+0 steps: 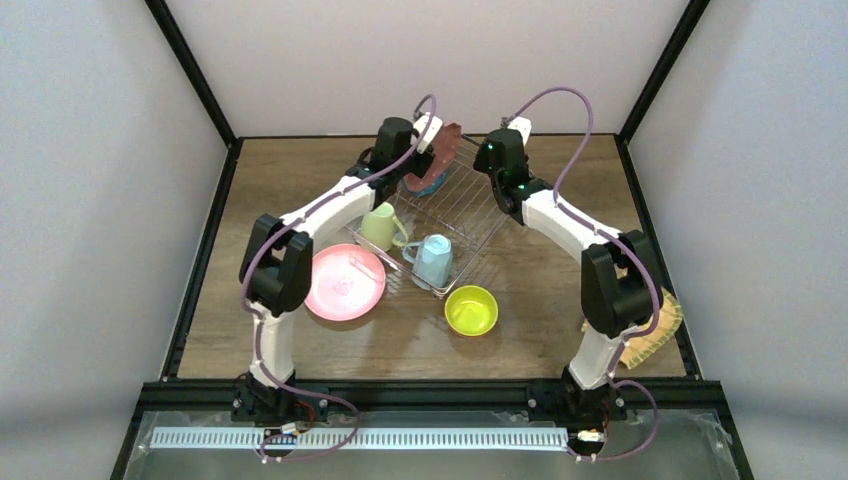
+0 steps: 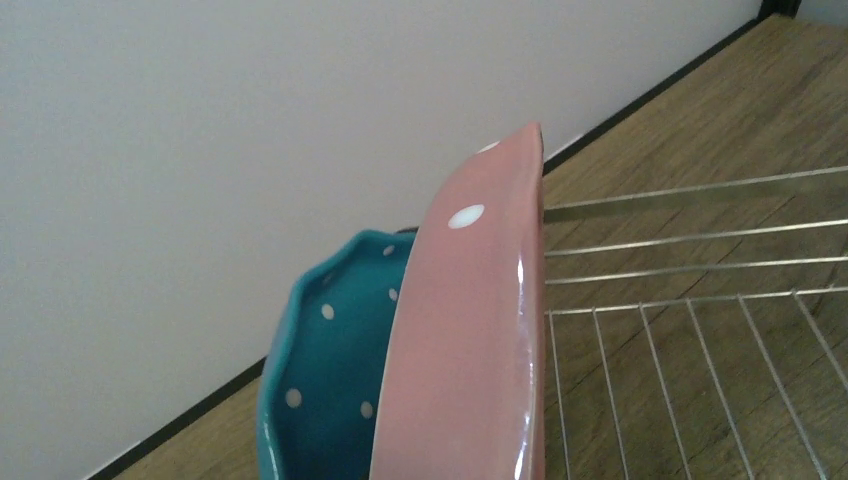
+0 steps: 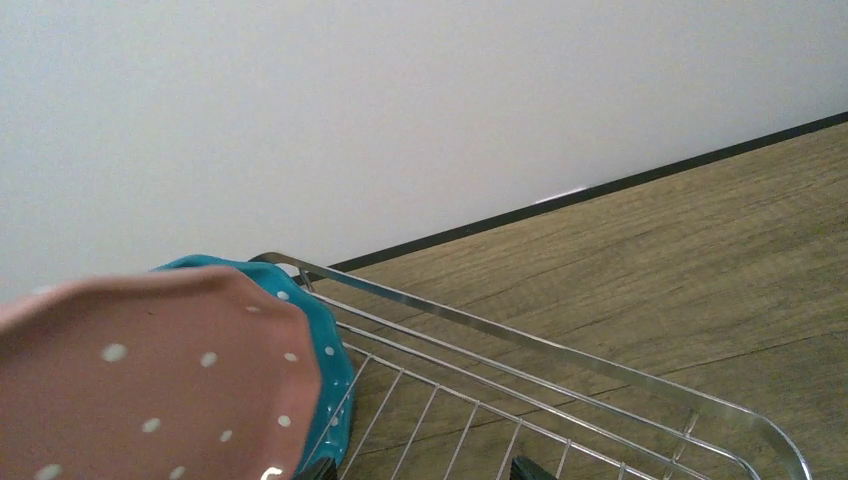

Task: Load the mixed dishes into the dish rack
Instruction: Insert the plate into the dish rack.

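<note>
The pink plate [image 2: 470, 350] — glossy, scalloped, sprinkled with white dots — stands on edge at the far left corner of the dish rack [image 3: 560, 350], beside a teal dotted plate [image 2: 330, 370]. The left gripper [image 1: 428, 140] pinches its rim; the right gripper [image 3: 420, 472] hangs wide open and empty over the wires.

We see the left arm [image 1: 330, 200] and right arm [image 1: 562, 220], flanking the dish rack [image 1: 470, 200], as white shells with black joints, trailing purple cables [image 1: 565, 95] (small green lights glow).
</note>
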Tool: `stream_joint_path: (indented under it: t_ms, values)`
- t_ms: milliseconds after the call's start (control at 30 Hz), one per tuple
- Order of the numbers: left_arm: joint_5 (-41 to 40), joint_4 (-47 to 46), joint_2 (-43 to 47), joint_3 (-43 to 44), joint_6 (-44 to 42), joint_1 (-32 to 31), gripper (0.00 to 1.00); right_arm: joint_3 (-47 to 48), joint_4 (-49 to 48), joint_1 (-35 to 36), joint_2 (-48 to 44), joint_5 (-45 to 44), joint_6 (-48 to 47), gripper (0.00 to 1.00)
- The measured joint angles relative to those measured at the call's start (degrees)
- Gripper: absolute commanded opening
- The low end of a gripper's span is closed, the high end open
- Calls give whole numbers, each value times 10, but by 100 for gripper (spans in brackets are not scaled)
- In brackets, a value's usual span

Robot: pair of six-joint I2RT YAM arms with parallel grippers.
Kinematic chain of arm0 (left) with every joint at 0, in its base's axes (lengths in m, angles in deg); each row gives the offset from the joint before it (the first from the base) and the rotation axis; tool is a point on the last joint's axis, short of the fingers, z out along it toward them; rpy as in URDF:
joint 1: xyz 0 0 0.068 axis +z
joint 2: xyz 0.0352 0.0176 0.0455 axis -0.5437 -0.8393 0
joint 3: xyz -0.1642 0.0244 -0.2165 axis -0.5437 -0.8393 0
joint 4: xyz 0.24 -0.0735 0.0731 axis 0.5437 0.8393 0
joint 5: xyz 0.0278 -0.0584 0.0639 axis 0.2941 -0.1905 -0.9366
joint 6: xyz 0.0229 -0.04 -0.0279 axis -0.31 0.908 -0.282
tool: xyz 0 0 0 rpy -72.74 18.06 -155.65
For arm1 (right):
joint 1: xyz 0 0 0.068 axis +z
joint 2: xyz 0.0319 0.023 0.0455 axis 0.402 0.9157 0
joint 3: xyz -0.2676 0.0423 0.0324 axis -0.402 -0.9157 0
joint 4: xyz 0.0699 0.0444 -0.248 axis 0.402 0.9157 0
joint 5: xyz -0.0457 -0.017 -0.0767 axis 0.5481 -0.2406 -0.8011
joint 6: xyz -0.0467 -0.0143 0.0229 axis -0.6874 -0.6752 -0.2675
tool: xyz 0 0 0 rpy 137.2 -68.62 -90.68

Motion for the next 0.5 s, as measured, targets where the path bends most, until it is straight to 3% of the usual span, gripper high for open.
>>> stream_joint_path:
  t_ms: [500]
  values:
    - [-60, -13, -38, 0, -9, -17, 3, -19, -19, 0, 0, -3, -9, 99]
